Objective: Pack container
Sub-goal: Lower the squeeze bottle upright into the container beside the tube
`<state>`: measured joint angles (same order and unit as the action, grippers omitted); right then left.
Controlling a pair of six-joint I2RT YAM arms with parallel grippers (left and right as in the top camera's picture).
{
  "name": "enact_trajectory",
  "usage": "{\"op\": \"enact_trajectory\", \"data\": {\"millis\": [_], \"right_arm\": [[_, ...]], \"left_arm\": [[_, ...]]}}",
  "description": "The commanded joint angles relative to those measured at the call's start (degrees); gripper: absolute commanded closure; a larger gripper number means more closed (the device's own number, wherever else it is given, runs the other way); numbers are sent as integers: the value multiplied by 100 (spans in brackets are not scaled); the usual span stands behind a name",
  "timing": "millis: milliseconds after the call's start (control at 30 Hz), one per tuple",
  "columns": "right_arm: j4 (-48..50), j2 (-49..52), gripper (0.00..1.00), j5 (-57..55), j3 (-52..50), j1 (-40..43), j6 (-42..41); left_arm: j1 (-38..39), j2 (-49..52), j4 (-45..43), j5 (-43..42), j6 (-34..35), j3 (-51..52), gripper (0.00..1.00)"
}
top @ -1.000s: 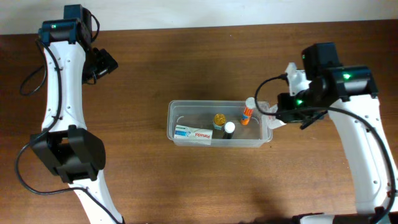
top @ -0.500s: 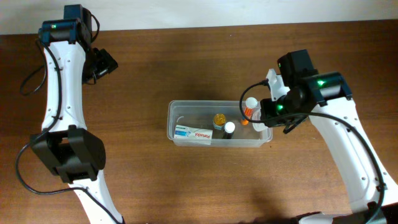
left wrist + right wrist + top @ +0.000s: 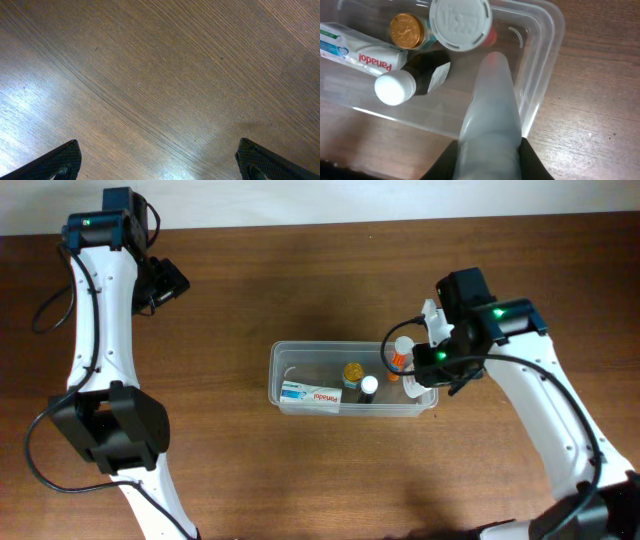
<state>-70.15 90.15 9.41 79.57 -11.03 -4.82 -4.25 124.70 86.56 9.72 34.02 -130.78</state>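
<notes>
Tabletop: dark brown wood with fine long grain, filling nearly every view.
Wall: pale strip behind the far edge.
Light: soft whitish glare on the wood, left wrist view.

A Panadol box lies on its side beside a gold-capped bottle and an upright dark bottle. A white-lidded orange bottle stands nearby over the brown wooden table.

Our left arm and right arm wear white shells with black joints, green lights and looping black cables. Our left end effector has black, textured fingers; our right end effector holds one translucent white object.
</notes>
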Motion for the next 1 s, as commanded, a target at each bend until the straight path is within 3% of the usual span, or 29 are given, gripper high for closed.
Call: {"op": "enact_trajectory", "data": {"millis": [0, 267, 967], "right_arm": [[90, 101, 83, -92, -28, -278, -79], [184, 385, 83, -363, -28, -704, -256], [304, 798, 83, -820, -210, -734, -472]], "left_arm": [[-15, -162, 7, 63, -68, -61, 1], [-15, -162, 7, 63, -68, -61, 1], [-15, -162, 7, 63, -68, -61, 1]]}}
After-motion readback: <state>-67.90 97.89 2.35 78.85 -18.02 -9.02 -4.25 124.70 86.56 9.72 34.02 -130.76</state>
